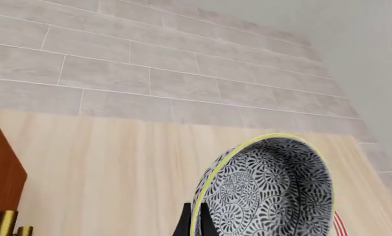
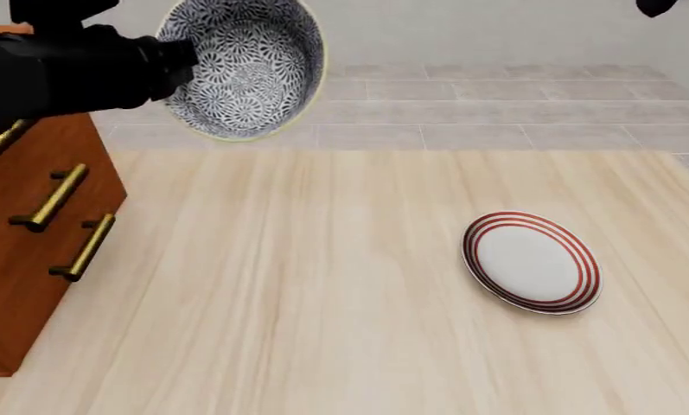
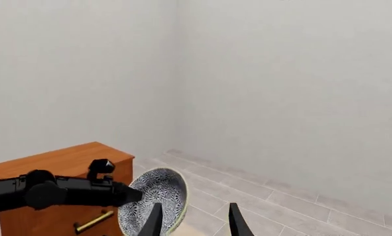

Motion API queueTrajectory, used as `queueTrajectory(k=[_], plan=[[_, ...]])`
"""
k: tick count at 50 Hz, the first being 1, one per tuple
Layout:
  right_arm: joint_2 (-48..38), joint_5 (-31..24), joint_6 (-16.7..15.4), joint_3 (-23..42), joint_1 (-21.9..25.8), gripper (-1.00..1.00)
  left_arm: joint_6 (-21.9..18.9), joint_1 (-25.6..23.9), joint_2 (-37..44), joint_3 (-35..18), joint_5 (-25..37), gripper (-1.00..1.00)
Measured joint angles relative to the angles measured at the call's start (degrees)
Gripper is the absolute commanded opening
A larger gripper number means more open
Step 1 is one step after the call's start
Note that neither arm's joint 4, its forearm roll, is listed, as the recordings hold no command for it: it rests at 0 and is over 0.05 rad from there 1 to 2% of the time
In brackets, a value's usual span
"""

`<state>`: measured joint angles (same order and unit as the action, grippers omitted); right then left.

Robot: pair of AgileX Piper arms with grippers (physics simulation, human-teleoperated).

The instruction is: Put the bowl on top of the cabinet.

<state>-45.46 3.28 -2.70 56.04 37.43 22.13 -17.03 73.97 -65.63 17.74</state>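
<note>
At the counter's (image 2: 321, 346) left edge stands the large reddish-brown wooden cabinet (image 2: 27, 251) with brass bar handles, its drawer fronts facing the middle of the counter. Its flat top shows best in the right wrist view, where nothing can be seen resting on it.

Just right of the cabinet's top, the left arm's jaws (image 2: 182, 65) grip the deep round bowl with the dark blue-grey and white floral inside and pale rim (image 2: 246, 69). The jaws are clamped on the rim; in the left wrist view 2 dark fingertips (image 1: 182, 223) straddle the bowl's edge. The bowl is high off the counter, tipped on its side so its opening faces the front camera, and it hangs beside the cabinet rather than over it.

Toward the counter's right side lies a flat white plate with red rings (image 2: 531, 262), well apart from the bowl. The right arm's jaws (image 3: 192, 219) hold nothing and stand partly open, raised near the far right corner.

The step in hand appears to be the carry. The next move likely calls for swinging the bowl left until it is over the cabinet top, levelling it so the base faces down, then lowering before letting go; released tilted, it could roll off.
</note>
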Motion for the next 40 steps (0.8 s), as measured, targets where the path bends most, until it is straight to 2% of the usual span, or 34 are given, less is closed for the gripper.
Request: queueTrajectory(k=[12, 25, 33, 40], plan=[[0.3, -0.4, 0.4, 0.5, -0.3, 1.00, -0.5, 2.6, 1.0, -5.3, 7.9, -1.00], [0.7, -0.9, 0.5, 0.9, -0.1, 1.00, -0.8, 4.8, 1.7, -9.4, 13.4, -1.00], [1.1, 0.2, -0.1, 0.5, 3.3, 1.00, -0.7, 5.7, 1.4, -11.7, 16.0, -1.00], [3.5, 2.3, -2.4, -1.0, 8.0, 1.00, 0.1, 5.9, 0.8, -13.0, 17.4, -1.00]])
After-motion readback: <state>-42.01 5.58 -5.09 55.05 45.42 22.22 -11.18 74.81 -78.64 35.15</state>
